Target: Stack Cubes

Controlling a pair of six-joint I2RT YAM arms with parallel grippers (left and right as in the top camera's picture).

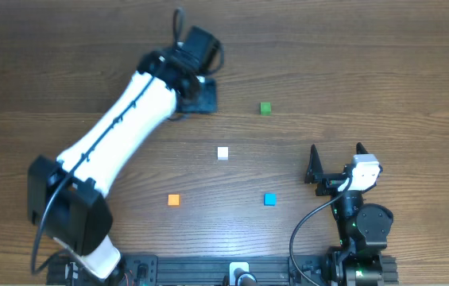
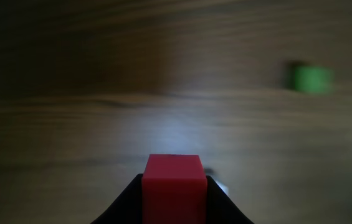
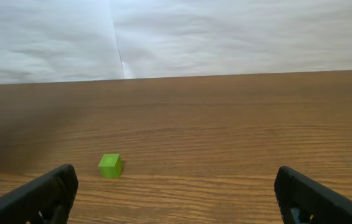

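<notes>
Jaws of the left tool [image 2: 174,179] clamp a red cube [image 2: 174,196] over the bench [image 2: 70,124], with a green cube [image 2: 311,79] ahead, off to one side. The right tool [image 3: 176,199] gapes open, that green cube well ahead.

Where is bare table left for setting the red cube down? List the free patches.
Room for the red cube: the far-right table beyond the green cube and right gripper; the far-left corner beside the left arm. Tighter: the middle, where the white cube, orange cube and blue cube ring a small gap.
</notes>
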